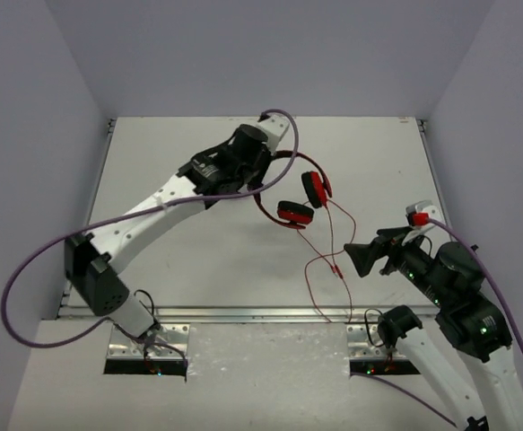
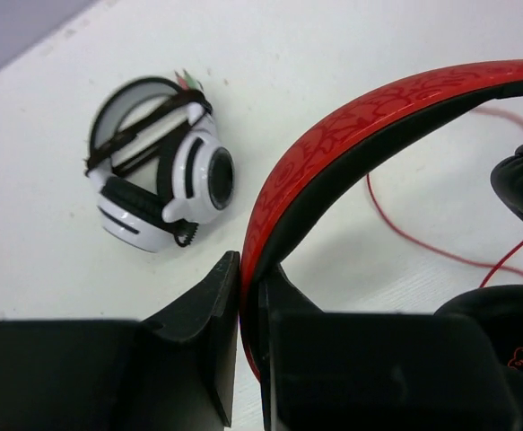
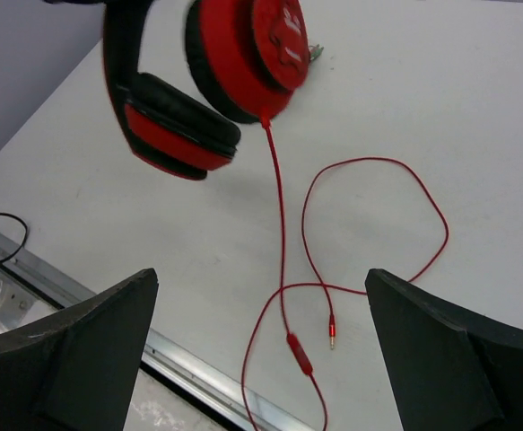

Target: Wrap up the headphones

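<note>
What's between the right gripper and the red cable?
Nothing visible. The right gripper hangs open over the table, with the cable looped below it. The left gripper clamps the headphones by the headband.

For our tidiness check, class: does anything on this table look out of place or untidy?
Yes. The headphones, held up by the left end effector, trail their cable unwound in loose loops across the table, plug lying free. A white-and-black headset also lies nearby.

Cable [image 3: 299, 353] on table [image 1: 198, 269], between headphones [image 1: 294, 214] and near edge.
</note>
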You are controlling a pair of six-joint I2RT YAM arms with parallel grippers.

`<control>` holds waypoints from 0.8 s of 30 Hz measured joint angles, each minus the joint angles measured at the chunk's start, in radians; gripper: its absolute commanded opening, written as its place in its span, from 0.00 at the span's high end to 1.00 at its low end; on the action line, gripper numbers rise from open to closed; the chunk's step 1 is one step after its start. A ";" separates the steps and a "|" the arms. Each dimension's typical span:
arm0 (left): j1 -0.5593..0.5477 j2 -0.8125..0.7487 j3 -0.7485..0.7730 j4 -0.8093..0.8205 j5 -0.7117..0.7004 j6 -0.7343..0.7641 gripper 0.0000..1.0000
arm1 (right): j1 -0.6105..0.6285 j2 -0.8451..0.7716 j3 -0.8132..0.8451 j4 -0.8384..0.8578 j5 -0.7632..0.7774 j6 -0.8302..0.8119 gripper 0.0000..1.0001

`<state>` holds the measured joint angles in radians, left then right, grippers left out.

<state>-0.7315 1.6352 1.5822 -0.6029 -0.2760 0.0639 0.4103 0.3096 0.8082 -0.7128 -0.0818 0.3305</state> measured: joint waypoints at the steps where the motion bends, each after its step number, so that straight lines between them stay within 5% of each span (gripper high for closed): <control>1: 0.000 -0.060 -0.018 0.013 -0.020 -0.020 1.00 | 0.000 0.015 -0.016 0.035 -0.009 0.003 0.01; 8: 0.000 -0.391 -0.098 0.026 -0.127 -0.091 1.00 | 0.000 0.180 -0.106 0.293 -0.222 0.040 0.06; 15: 0.000 -0.433 -0.111 -0.043 -0.227 -0.152 1.00 | 0.000 0.363 -0.091 0.499 -0.462 0.049 0.09; 24: 0.000 -0.515 -0.133 -0.137 -0.272 -0.231 1.00 | 0.012 0.491 -0.114 0.653 -0.563 -0.009 0.19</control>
<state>-0.7319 1.1206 1.4490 -0.7403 -0.5480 -0.1673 0.4225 0.8001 0.6937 -0.0593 -0.6449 0.3214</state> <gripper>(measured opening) 0.080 0.819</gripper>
